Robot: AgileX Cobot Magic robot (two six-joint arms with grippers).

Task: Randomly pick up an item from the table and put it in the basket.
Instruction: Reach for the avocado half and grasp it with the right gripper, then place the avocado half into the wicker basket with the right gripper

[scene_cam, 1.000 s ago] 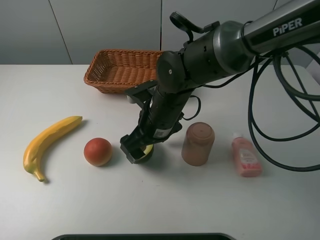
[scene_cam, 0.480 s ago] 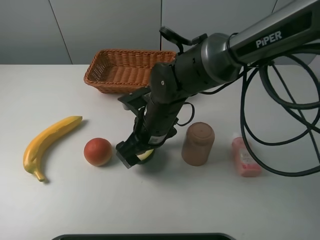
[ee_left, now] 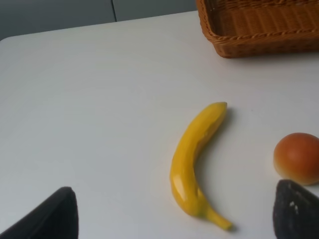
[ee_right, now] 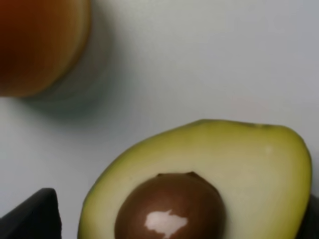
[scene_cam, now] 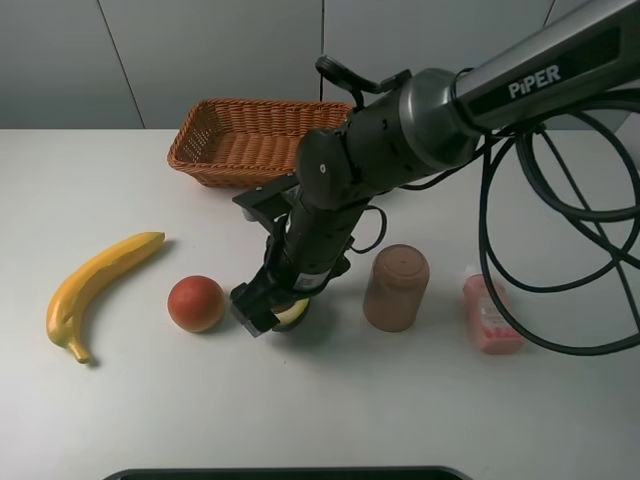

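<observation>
The halved avocado point(ee_right: 199, 179) lies cut side up on the white table point(scene_cam: 400, 400), its brown pit showing. In the high view only a sliver of the avocado point(scene_cam: 292, 314) shows under my right gripper point(scene_cam: 274, 310). The right gripper point(ee_right: 174, 219) is down at the table, open, with one finger on each side of the avocado; the left finger point(ee_right: 31, 215) stands a little apart from it. The wicker basket point(scene_cam: 250, 140) stands at the back, nothing showing inside it. My left gripper point(ee_left: 172, 214) is open and empty above the table near the banana.
A yellow banana point(scene_cam: 95, 285) lies at the left. A round red-orange fruit point(scene_cam: 196, 302) sits just left of the avocado. A brown cup point(scene_cam: 396, 287) and a pink bottle point(scene_cam: 491, 312) are to the right. A dark edge point(scene_cam: 280, 473) runs along the front.
My right gripper has come down and a little to the left, so its fingers now straddle the avocado at the table. The other objects have not moved.
</observation>
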